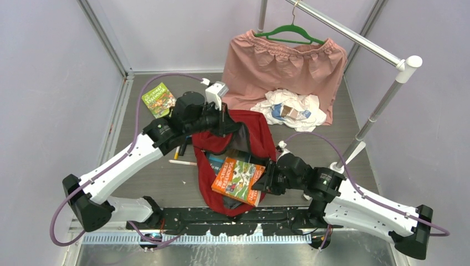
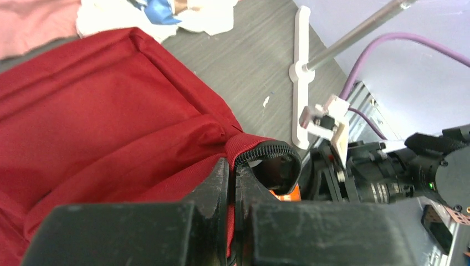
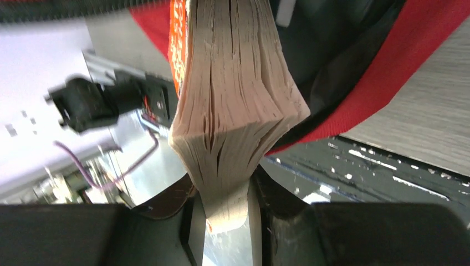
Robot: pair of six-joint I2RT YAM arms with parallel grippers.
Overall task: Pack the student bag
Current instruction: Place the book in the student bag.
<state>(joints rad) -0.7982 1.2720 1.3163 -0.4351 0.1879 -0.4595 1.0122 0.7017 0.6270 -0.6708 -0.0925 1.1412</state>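
1. The student bag [image 1: 258,130] lies on the desk [image 1: 172,185] between the 2 arms. Its mouth gapes toward the near edge and shows dark lining.
2. The left fingers [image 2: 223,180] are pressed together, pinching the black zipper trim at the far-left rim of the bag's opening.
3. The right fingers [image 3: 266,205] clamp the page edge of a thick book [image 3: 233,100] with an orange spine.
4. Seen from above, that book rests tilted in the bag's mouth, its illustrated cover up and its near corner past the red fabric.
5. 2 pens [image 1: 183,162] lie on the desk just left of the bag. A green book [image 1: 159,100] sits farther left.
6. Behind the bag, a crumpled white cloth [image 1: 291,108] lies against a pink garment [image 1: 277,64]. The garment is on a green hanger [image 1: 291,33] hooked over a metal rail [image 1: 354,36].
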